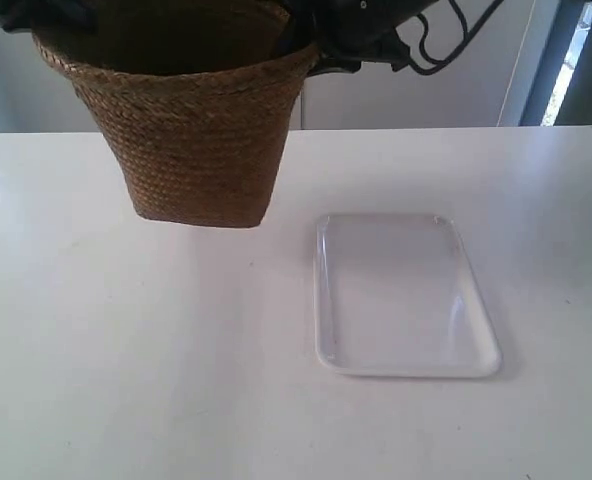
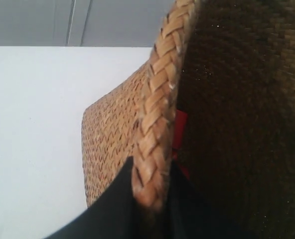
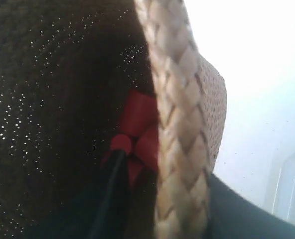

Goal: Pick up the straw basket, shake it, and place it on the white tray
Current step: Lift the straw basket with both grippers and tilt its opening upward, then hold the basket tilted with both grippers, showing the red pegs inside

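Your left gripper [image 2: 150, 191] is clamped on the braided rim of the straw basket [image 1: 196, 140], one dark finger outside the wall and one inside. The basket hangs clear of the table [image 1: 96, 380] at the far left, upright, with its base off the surface and left of the white tray [image 1: 408, 372].

Your right gripper [image 3: 180, 211] pinches the rim the same way. Its camera catches a corner of the tray past the basket wall, so I judge it holds the tray side. The red piece [image 3: 137, 132] just inside the rim is one of the red blocks lying in the basket.

For the shake:
- Keep both arms moving together so the rim is not pulled apart or twisted out of either pinch.
- Use short strokes, because braided straw can slip between narrow fingers.

To the left and near side the table is bare and gives you room. To the right, the basket's base looks narrower than the tray, so centre it over the tray and lower it straight down, watching the low rim. The table's far right corner is well beyond the tray.
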